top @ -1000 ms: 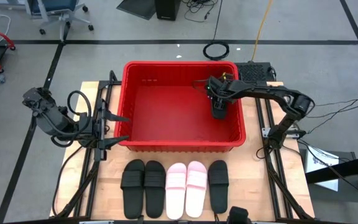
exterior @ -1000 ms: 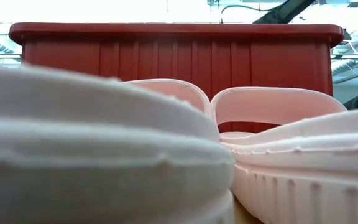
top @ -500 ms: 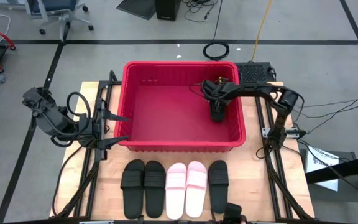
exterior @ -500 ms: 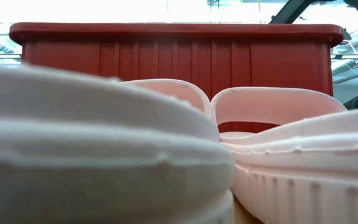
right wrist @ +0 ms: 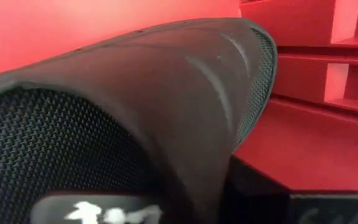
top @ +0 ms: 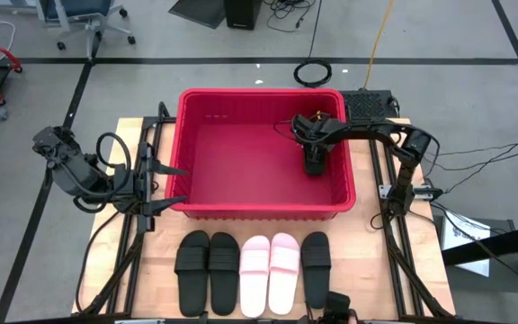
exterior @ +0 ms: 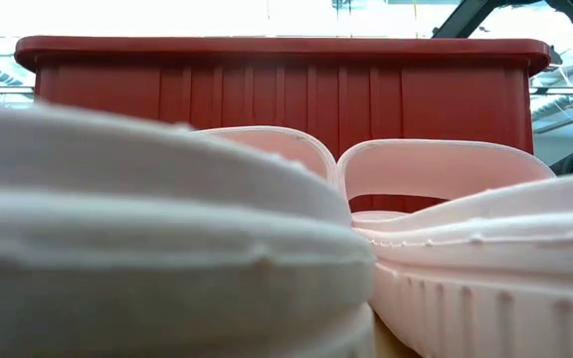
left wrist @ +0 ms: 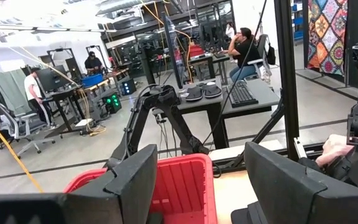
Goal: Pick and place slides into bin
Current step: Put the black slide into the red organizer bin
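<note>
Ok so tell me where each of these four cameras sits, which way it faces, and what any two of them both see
High view: overhead, looking straight down at the table; both arms, red bin, five slides in a row, right gripper in the bin.
Low view: table height, facing the bin's front wall past two pink slides; an arm shows at upper right.
Left wrist view: looks past the open left gripper over the bin corner into the room with people.
Right wrist view: inside the bin, filled by a black slide.
Shared: the bin appears in all four.
</note>
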{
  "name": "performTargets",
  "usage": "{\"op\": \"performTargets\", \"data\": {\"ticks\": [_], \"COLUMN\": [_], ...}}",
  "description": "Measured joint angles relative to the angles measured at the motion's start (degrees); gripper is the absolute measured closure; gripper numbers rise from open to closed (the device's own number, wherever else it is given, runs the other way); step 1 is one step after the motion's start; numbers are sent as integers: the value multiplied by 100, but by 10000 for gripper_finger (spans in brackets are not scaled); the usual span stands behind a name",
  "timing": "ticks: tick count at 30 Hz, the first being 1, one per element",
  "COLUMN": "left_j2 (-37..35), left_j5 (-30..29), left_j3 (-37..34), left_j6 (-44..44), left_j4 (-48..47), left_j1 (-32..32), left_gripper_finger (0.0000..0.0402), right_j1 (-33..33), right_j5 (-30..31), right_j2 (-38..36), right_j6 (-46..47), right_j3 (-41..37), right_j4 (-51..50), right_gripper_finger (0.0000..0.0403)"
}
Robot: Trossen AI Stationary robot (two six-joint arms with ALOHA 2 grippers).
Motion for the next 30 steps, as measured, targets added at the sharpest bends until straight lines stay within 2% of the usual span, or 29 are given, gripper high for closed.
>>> {"op": "performTargets", "data": {"ticks": [7,20,27,30], "left_j2": [0,0,0,0], "left_j5": [1,1,3,3], "left_j3": [0,0,2,2], "left_j6": [-14,53,53,17], "left_j4": [15,22,24,22], "left_j1": [-1,0,0,0], "left_gripper_finger": [153,153,153,153], "right_j1": [-17,195,390,429], "right_j5": [-9,2,0,212], "right_j2": [0,-22,-348,-493], "right_j6": [-188,-155,-84,2], "right_j3": [0,0,-2,-2], "right_j4": [27,-101,-368,-455], "right_gripper_finger": [351,247,225,226]}}
